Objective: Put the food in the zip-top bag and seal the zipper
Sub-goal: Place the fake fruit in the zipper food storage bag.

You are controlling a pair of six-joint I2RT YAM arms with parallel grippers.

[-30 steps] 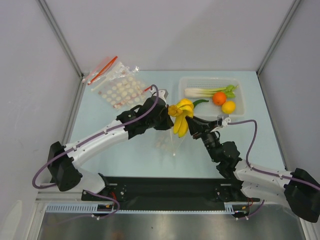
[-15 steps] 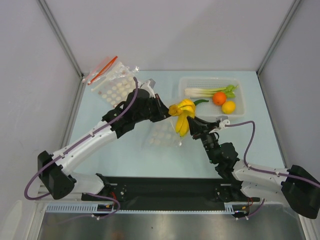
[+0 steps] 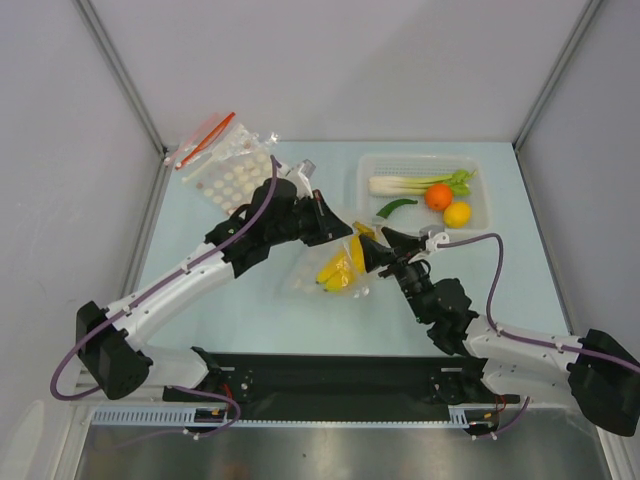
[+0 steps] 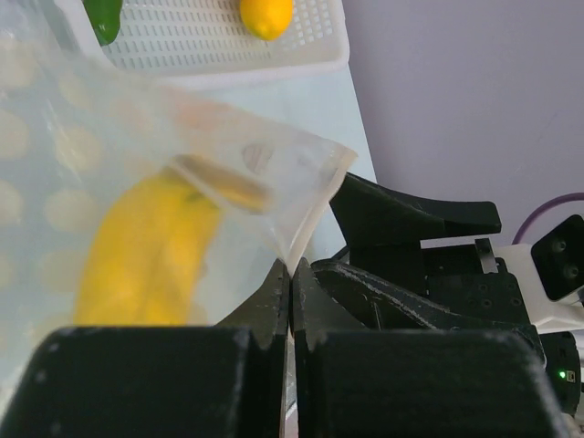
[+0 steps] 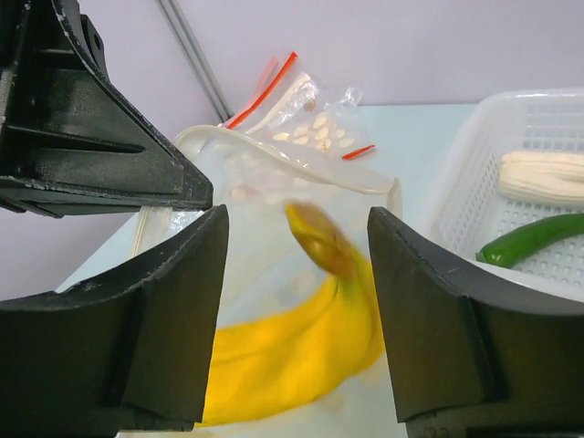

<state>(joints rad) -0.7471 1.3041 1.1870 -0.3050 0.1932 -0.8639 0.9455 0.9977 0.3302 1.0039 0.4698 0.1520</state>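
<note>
The zip-top bag (image 3: 310, 280) is thin, soft film. It is light and slippery and keeps no shape by itself, so in my judgement the best hold is on the stiffer mouth edge by the zipper. The left claw (image 3: 322, 218) holds it exactly there, pinched narrow on one corner of the mouth edge. The bag slopes from this claw down to the middle of the desk. The banana (image 3: 338, 272) lies inside it; it looks light and smooth, and it can slide out if the mouth drops. The right claw (image 3: 372, 250) stands wide just at the mouth and holds nothing.

One second ago the right claw carried the banana in the air, outside the bag, and the bag hung limp. Since then the banana has gone in and this claw has opened.
</note>
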